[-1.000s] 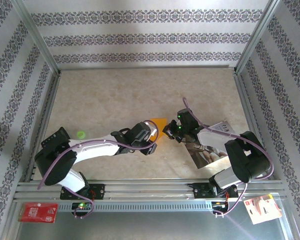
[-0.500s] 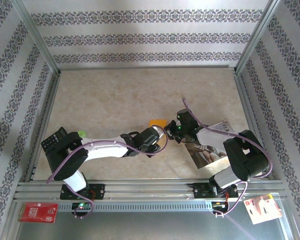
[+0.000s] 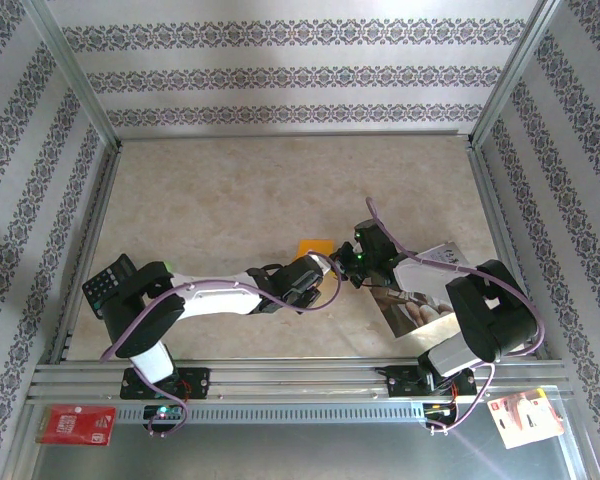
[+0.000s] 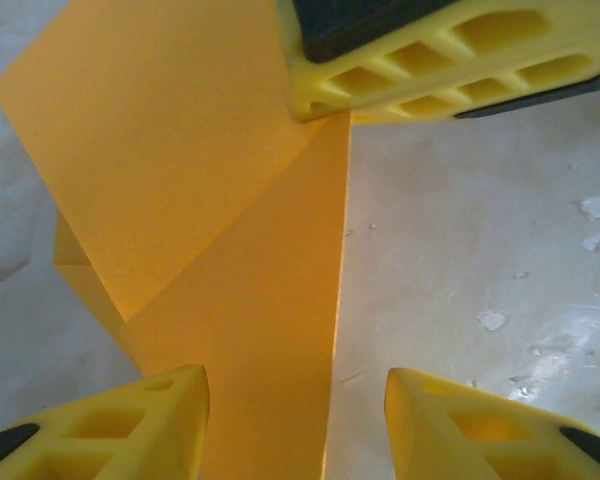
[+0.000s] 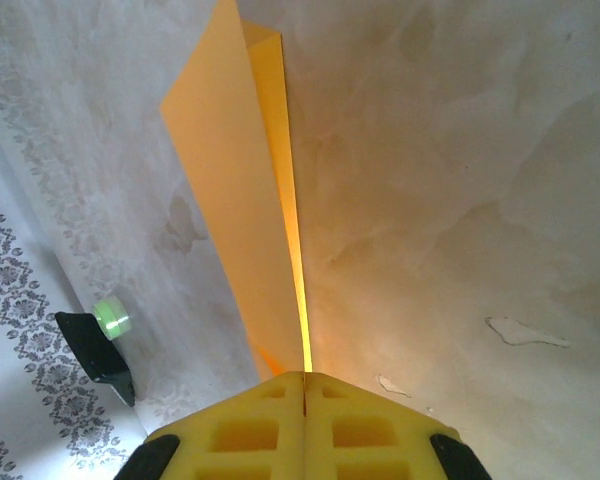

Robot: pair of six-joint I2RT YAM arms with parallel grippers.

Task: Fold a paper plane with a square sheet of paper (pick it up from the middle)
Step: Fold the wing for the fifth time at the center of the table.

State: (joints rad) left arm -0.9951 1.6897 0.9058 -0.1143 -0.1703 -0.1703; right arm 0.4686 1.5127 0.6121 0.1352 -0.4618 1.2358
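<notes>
The orange square sheet of paper [image 4: 210, 230] is folded into layers, with a slanted flap on top. It lies low over the table. My right gripper [image 5: 305, 385] is shut on one end of it, and its yellow fingers [image 4: 430, 60] come in from the top of the left wrist view. In the right wrist view the paper [image 5: 235, 200] runs away from those fingers edge-on. My left gripper [image 4: 295, 430] is open, one finger over the paper and the other over bare table. From above, a small orange patch [image 3: 314, 246] shows beside the two grippers [image 3: 325, 268] [image 3: 348, 262].
A glossy photo sheet [image 3: 425, 290] lies under my right arm. A small red card [image 3: 75, 424] rests on the front rail at the left, another card [image 3: 525, 415] at the right. Metal rails and patterned walls [image 3: 280, 75] close the table in.
My left arm has stretched to the right, bringing its gripper up to the right gripper and over the paper, so less orange shows from above. The right gripper has held still.
</notes>
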